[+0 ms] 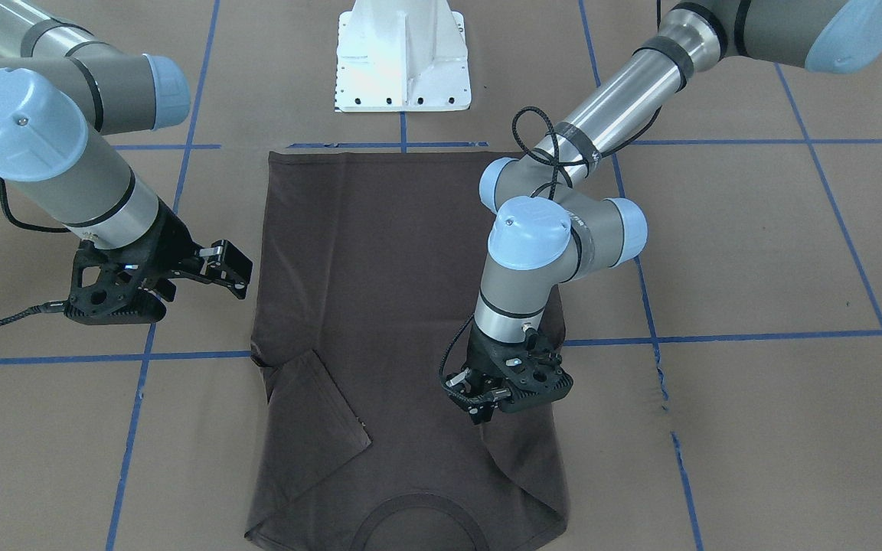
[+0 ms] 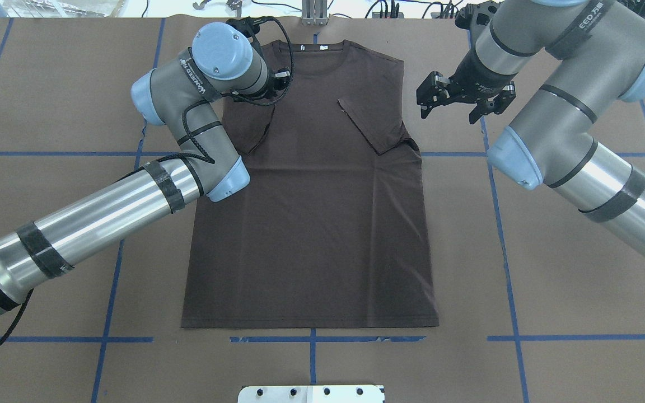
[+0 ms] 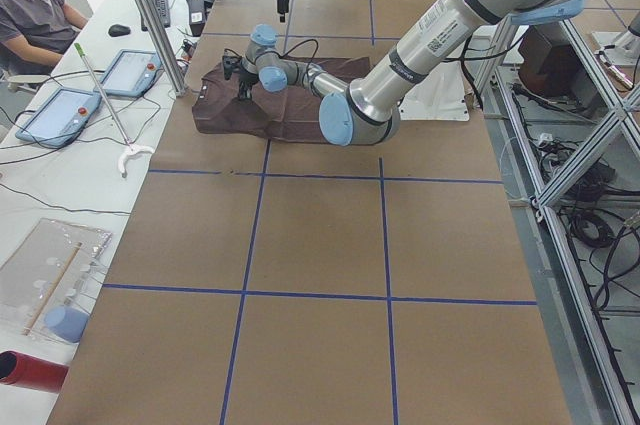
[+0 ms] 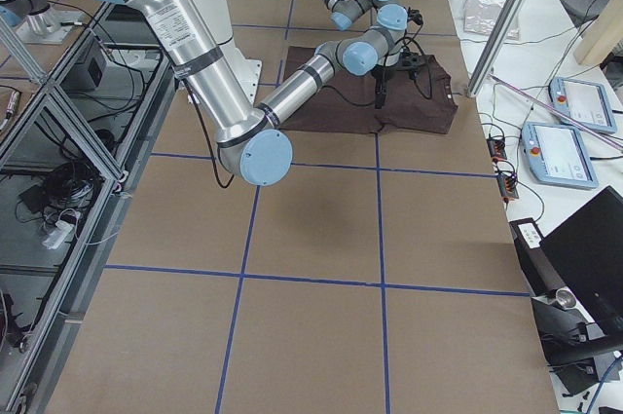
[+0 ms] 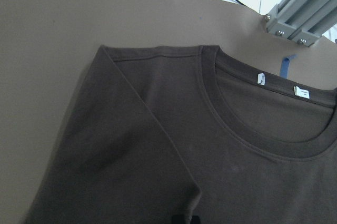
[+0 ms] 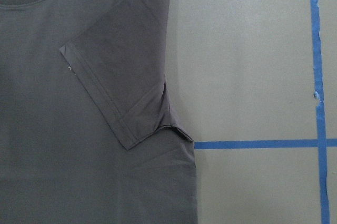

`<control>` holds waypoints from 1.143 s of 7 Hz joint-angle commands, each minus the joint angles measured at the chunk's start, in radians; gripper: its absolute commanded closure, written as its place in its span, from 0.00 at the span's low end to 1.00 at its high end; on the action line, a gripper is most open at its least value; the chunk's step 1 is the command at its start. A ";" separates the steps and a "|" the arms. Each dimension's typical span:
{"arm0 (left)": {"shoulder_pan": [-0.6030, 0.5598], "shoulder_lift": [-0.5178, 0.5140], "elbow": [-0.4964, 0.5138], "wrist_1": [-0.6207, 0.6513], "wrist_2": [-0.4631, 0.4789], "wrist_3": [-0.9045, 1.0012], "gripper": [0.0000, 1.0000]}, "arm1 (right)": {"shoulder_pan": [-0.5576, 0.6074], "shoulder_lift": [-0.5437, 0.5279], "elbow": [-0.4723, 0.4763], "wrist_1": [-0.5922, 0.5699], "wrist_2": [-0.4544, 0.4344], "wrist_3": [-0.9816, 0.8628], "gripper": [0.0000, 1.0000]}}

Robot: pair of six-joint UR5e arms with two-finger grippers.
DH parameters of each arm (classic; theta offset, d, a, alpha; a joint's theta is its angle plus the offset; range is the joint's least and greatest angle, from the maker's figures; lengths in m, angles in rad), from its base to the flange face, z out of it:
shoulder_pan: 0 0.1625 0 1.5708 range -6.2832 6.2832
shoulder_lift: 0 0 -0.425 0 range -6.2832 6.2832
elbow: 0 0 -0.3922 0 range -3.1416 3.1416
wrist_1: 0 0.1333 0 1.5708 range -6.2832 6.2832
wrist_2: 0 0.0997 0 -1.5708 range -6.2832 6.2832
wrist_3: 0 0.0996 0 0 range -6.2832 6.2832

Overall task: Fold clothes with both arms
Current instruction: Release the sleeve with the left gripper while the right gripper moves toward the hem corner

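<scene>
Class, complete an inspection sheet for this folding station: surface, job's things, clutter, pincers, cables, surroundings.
Surface: brown table marked with a blue tape grid.
Job's things: T-shirt lies flat, both sleeves folded inward.
Clutter: nothing seen.
Pincers: left pincer low over the shirt's shoulder, open or shut unclear; right pincer open, beside the shirt, holding nothing.
Cables: black cable looped round the left arm's wrist.
Surroundings: white pedestal; seated person and tablets at a side bench.

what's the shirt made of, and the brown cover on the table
The shirt seems a thin knit cloth, matte dark brown; it lies limp with soft creases, and its collar is ribbed and stitched. The table cover is probably brown paper or card, matte and smooth, marked with blue tape.
</scene>
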 commanded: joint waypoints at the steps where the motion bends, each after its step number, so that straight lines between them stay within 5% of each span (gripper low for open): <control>1: 0.010 -0.008 -0.008 -0.034 0.002 0.001 0.00 | 0.001 -0.007 0.005 0.001 0.000 0.006 0.00; 4: 0.010 0.188 -0.359 0.090 -0.137 0.086 0.00 | -0.086 -0.222 0.096 0.248 -0.038 0.157 0.00; 7: 0.015 0.441 -0.899 0.407 -0.148 0.169 0.00 | -0.427 -0.462 0.375 0.309 -0.353 0.472 0.00; 8: 0.018 0.454 -0.987 0.492 -0.147 0.168 0.00 | -0.565 -0.502 0.403 0.306 -0.466 0.522 0.00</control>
